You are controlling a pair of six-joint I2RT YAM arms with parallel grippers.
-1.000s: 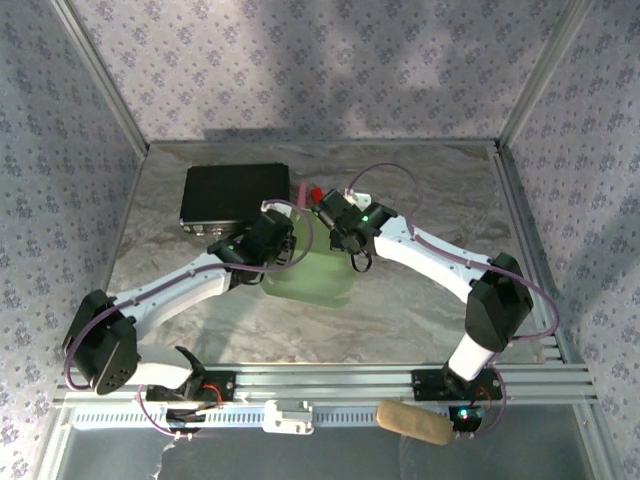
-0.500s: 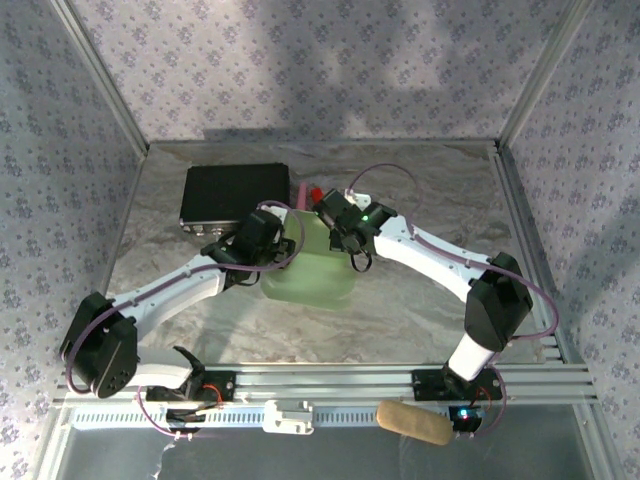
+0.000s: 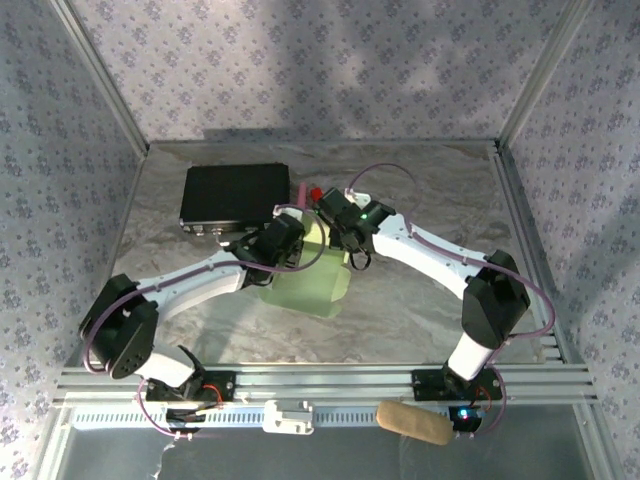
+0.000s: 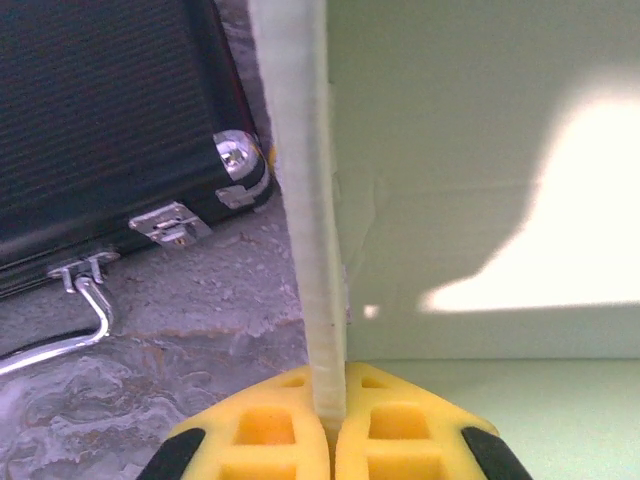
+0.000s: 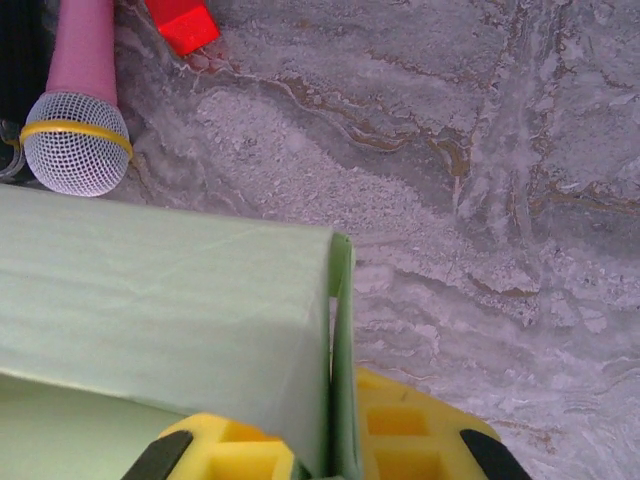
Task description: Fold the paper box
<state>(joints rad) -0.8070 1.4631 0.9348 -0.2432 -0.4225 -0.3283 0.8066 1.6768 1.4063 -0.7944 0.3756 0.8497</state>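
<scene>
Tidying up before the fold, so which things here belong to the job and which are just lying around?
In the job: the paper box, clamped by the left gripper and the right gripper.
Lying about: the black case, the pink microphone, the red block, the tan oblong object on the near rail.

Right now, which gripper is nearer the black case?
Left. The left gripper, clamped on the paper box edge, sits just off the black case at its near right corner. The right gripper grips the box farther right, beyond the case.
</scene>
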